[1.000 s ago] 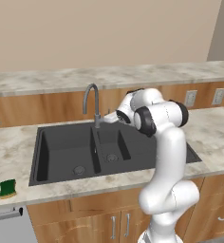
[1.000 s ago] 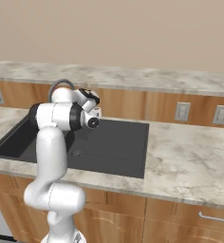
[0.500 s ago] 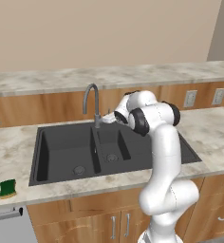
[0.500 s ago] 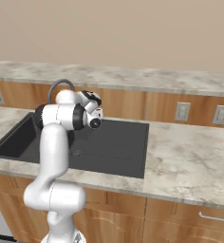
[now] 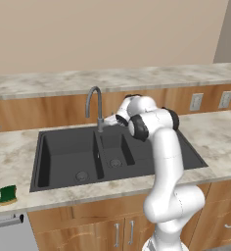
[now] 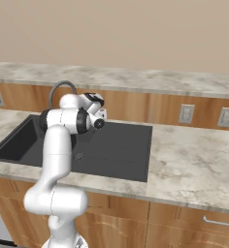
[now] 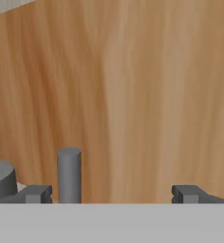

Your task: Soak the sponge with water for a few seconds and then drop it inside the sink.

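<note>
The sponge (image 5: 8, 194), dark green over yellow, lies on the counter by its front edge, left of the sink (image 5: 63, 152), far from my hand. My gripper (image 5: 106, 121) is at the base of the grey gooseneck faucet (image 5: 100, 105), behind the divider between the two basins. In the hand view my gripper (image 7: 111, 194) is open wide. An upright grey faucet lever (image 7: 69, 173) stands between the fingertips (image 7: 35, 193), nearer the left one, and neither touches it. Nothing is held. The water is out of view; nothing runs from the spout.
A wooden backsplash (image 7: 133, 95) rises close in front of the hand. The drainboard of the sink (image 6: 126, 145) lies to the right of my arm. The faucet arch (image 6: 63, 83) curves behind my arm. Wall outlets (image 5: 196, 101) sit on the backsplash further right.
My arm has drawn a little left, bringing the open hand closer to the faucet base. The sponge has not moved.
</note>
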